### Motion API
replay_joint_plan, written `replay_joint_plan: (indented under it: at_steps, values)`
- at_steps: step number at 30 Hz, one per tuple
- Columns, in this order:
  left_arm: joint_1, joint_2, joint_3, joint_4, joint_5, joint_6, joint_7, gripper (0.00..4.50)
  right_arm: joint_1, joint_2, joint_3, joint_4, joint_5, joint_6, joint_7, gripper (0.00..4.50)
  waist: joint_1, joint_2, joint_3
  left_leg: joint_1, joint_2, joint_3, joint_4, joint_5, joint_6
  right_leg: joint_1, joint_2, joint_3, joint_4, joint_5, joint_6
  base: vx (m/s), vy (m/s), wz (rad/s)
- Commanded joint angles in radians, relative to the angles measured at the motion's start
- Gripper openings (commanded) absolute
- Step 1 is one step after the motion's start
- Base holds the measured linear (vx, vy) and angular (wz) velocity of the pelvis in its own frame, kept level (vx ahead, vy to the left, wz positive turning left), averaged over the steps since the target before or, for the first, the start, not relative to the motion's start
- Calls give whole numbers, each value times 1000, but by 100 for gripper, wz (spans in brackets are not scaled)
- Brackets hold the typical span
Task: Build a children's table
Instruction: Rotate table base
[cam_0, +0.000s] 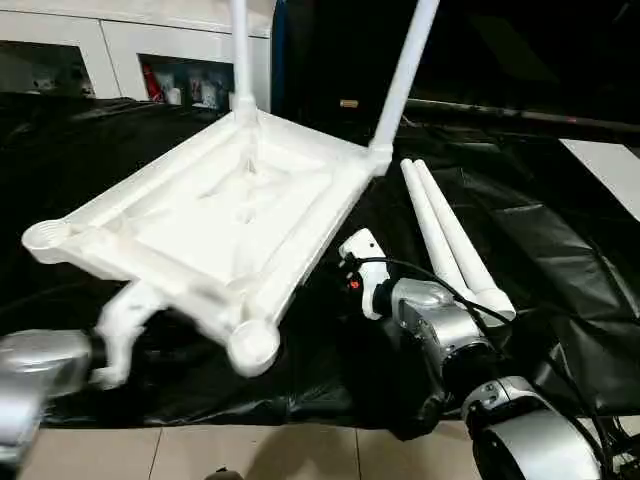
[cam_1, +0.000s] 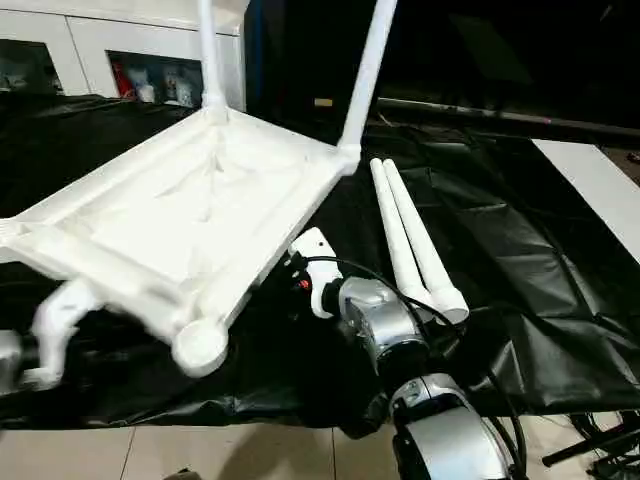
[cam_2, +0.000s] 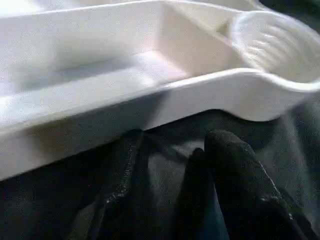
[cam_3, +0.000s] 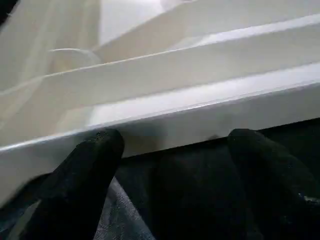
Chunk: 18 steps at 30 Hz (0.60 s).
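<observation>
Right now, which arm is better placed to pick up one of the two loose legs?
Right. Its tool is open beside the loose legs on the black sheet, while the left tool is under the tabletop's near side.

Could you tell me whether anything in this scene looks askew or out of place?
Yes: the upside-down table top sits tilted, its near edge lifted off the black sheet. Only two legs stand in the far corner sockets; the other two legs lie loose on the sheet beside it.

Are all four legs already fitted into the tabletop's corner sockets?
No. Two legs lie loose on the black sheet beside the tabletop, and its near corner socket stands empty.
</observation>
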Motion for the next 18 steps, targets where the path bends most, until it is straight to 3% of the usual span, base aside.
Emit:
replay_joint_plan:
  at_steps: [1,5,9,14,15,16,17,18]
  values:
    - [-42,-42,-86,-17,19,-34,10,218,9,-2,21,-41,1,-1,34,383,-5,29,-47,18,42,-13,-81,-294,-40,23,-79,56,-77,-196,-184,0,0,0]
    - [-73,-46,-128,-48,38,-42,-7,218,34,-51,16,-102,-4,-6,45,383,-1,28,-51,15,40,-11,-78,-252,-34,31,-79,55,-75,-143,-186,0,0,0]
    - [-93,11,-151,-127,48,-12,-52,218,76,-135,-6,-221,4,17,74,383,-4,27,-51,13,39,-10,-74,-218,-18,33,-75,54,-70,-94,-194,0,0,0]
    - [-175,74,-167,-162,67,-14,-93,218,139,-259,5,-391,0,45,160,383,-4,31,-45,13,36,-9,-74,-263,-23,31,-71,54,-80,-184,-174,0,0,0]
    - [-175,74,-167,-162,67,-14,-93,218,139,-259,5,-391,0,45,160,383,1,30,-48,17,37,-9,-72,-266,-22,32,-72,54,-83,-189,-170,0,0,0]
    - [-237,104,-183,-162,81,-18,-127,218,177,-336,29,-496,1,67,245,383,0,32,-46,16,37,-11,-74,-266,-21,33,-69,53,-84,-189,-169,0,0,0]
    - [-244,106,-186,-160,84,-23,-130,218,180,-345,32,-507,1,71,254,383,3,30,-50,19,38,-9,-69,-256,-18,33,-71,54,-81,-171,-169,0,0,0]
    - [-261,108,-193,-151,92,-36,-134,218,188,-365,38,-531,2,83,273,383,-1,33,-46,12,36,-11,-72,-245,-14,35,-69,54,-80,-149,-176,0,0,0]
